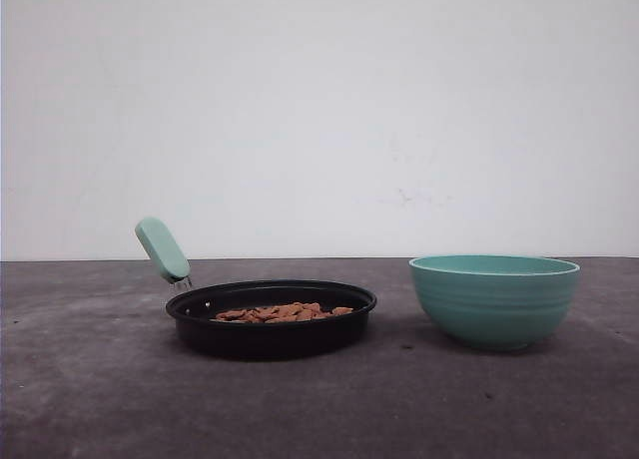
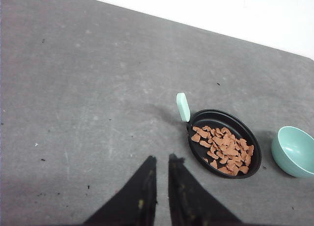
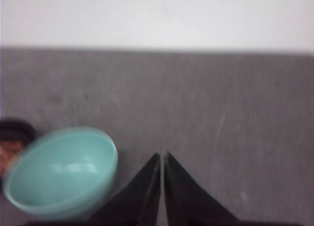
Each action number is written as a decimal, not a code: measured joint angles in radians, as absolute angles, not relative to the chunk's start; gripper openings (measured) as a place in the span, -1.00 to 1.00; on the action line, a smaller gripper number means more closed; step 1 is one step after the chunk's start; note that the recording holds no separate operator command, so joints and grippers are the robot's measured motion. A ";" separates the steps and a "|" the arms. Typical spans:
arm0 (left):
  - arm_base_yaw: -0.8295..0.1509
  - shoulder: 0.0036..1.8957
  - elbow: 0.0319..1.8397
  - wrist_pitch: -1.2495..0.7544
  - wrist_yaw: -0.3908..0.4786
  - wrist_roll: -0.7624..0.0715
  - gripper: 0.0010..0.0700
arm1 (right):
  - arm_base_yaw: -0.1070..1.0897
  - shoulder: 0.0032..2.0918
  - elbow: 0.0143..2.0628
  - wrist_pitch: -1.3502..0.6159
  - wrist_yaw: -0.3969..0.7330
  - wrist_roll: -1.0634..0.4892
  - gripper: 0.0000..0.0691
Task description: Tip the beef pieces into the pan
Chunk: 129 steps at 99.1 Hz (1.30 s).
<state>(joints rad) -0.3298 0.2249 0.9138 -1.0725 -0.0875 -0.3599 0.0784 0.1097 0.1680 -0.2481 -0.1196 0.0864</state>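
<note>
- The left gripper (image 2: pixel 162 159), seen in its own wrist view, has its two black fingers close together with only a narrow slit of table between the tips — nothing is pinched between them.
- It hangs above bare grey table (image 2: pixel 88 88), apart from the pan, with nothing between it and the tabletop.
- The right gripper (image 3: pixel 161 156) has its black fingers pressed almost tip to tip, a hairline gap between them, and it holds nothing.
- In the right wrist view that gripper hangs over open table just beside the teal bowl (image 3: pixel 61 172), not touching it; the picture is rather blurred.
- The pan (image 1: pixel 271 318) sits upright on the table left of centre in the front view, its mint-green handle (image 1: pixel 162 249) slanting up and away to the left.
- The beef pieces (image 1: pixel 283 311) lie inside the pan as a thin loose layer — in the left wrist view they are spread over a large part of the pan floor, with some black bottom bare.
- The teal bowl stands upright to the right of the pan, near it but with a clear strip of table between the two.
- The bowl's inside looks empty.
- A plain white wall (image 1: pixel 319 110) rises behind the far edge of the table.
</note>
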 joint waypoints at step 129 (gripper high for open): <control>-0.330 0.225 0.913 -1.072 -0.088 -0.360 -0.97 | 0.035 0.004 0.017 -0.167 -0.128 -0.004 -0.96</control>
<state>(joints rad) -0.3298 0.2249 0.9131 -1.0721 -0.0875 -0.3599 0.0345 0.0036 0.0170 -0.1673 -0.1284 -0.0040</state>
